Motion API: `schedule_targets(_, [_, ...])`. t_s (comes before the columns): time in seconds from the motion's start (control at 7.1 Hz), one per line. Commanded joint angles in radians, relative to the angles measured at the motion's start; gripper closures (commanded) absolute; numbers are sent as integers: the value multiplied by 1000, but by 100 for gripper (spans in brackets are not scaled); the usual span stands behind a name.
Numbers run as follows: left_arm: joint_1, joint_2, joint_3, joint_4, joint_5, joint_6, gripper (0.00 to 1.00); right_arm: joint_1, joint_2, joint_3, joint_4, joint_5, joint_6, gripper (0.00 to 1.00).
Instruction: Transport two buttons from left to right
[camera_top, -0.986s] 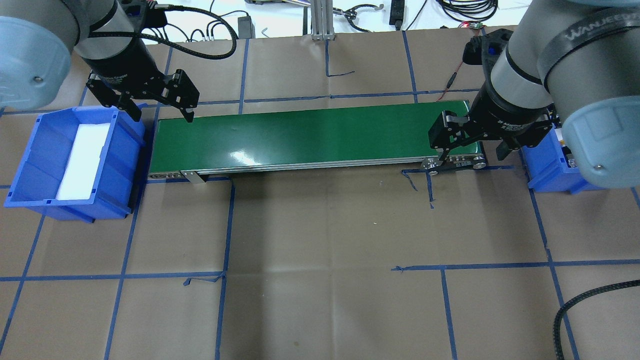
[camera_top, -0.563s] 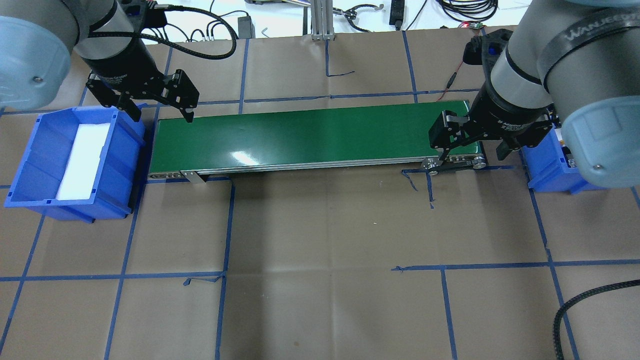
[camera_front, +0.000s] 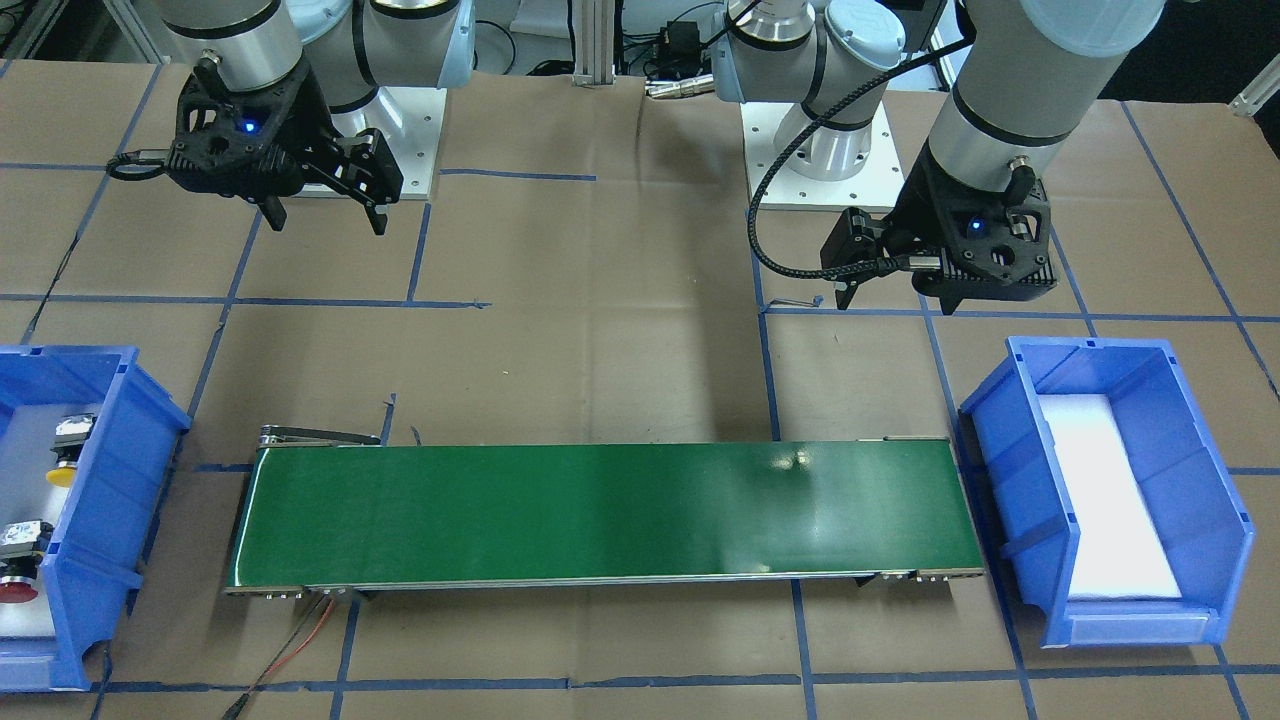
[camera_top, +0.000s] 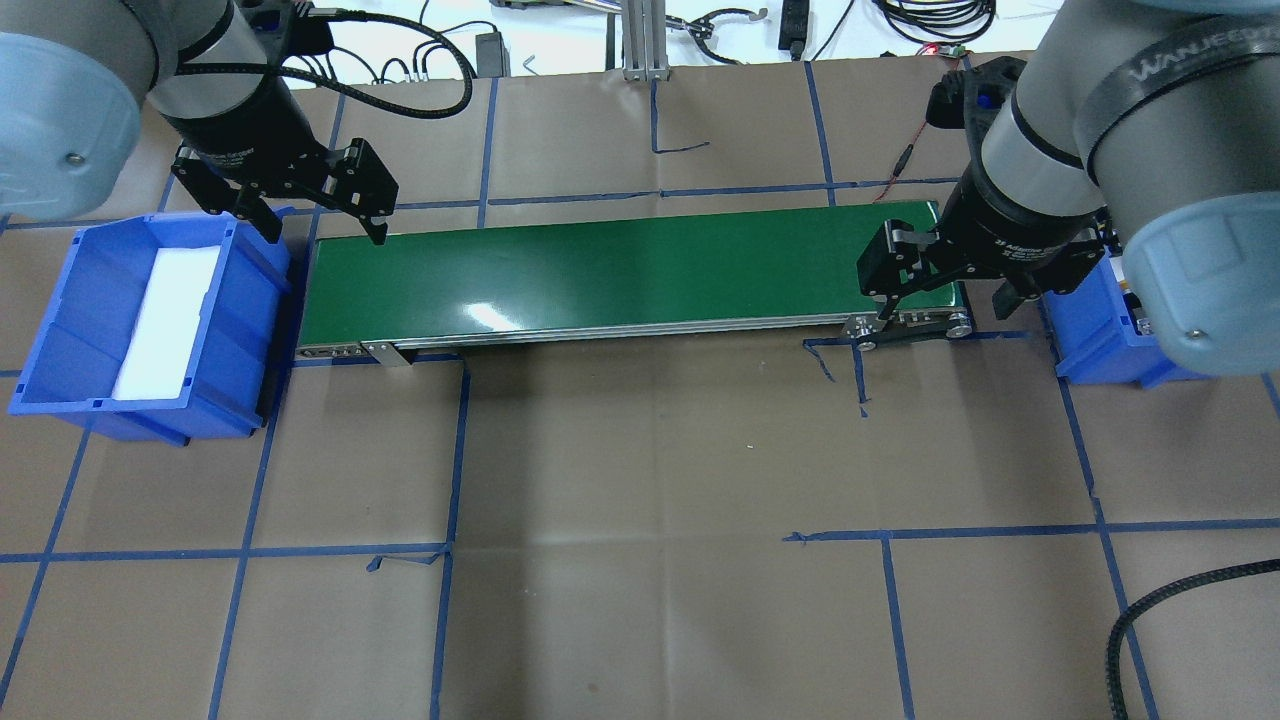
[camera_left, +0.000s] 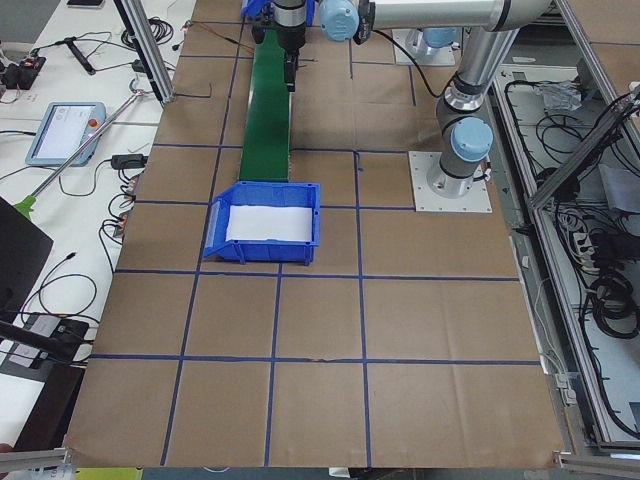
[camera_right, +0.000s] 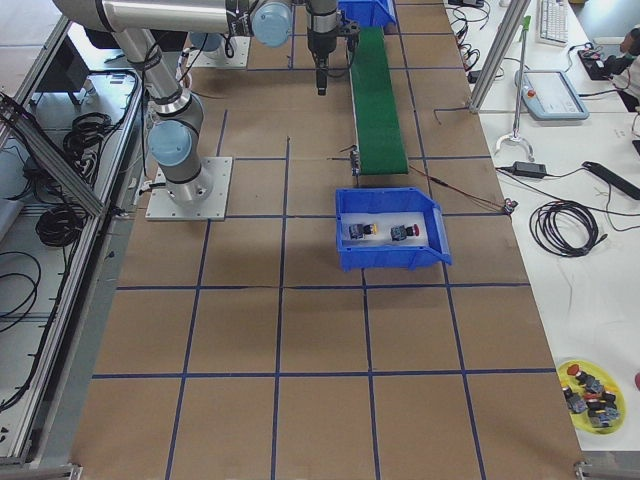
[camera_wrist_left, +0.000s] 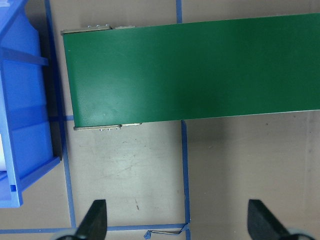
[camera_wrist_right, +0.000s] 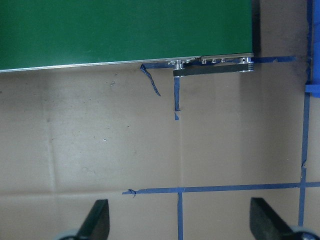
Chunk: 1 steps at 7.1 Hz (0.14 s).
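- Yellow button (camera_front: 62, 470) and red button (camera_front: 15, 590) are resting in the right blue bin (camera_front: 140, 450).
- Left gripper (camera_top: 324, 230) and right gripper (camera_top: 943, 310) are hanging released, holding nothing.
- The right gripper, if lowering here, would be coming down on bare table, clear of the conveyor (camera_top: 620, 275).

White caps "WANJEED" on the black band (camera_top: 1185, 68) round the right arm (camera_top: 1060, 90), far right in the overhead view; the frame edge cuts off the rest. Small white print on the black body of the right gripper (camera_top: 945, 300): the top line reads "2F Adaptive Gripper", the line below is too small. The left gripper (camera_top: 322, 225), far left, has the same sort of white print on its body, too blurred to read. The tablet (camera_left: 65, 130) on the side bench has a screen too small to read.
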<state>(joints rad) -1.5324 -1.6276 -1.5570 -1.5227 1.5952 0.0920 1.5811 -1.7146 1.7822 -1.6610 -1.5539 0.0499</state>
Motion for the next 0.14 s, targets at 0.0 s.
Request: schedule_targets(0.0, [0,0,0,-1,-1,0,0,0,-2,-1,4,0,1,0])
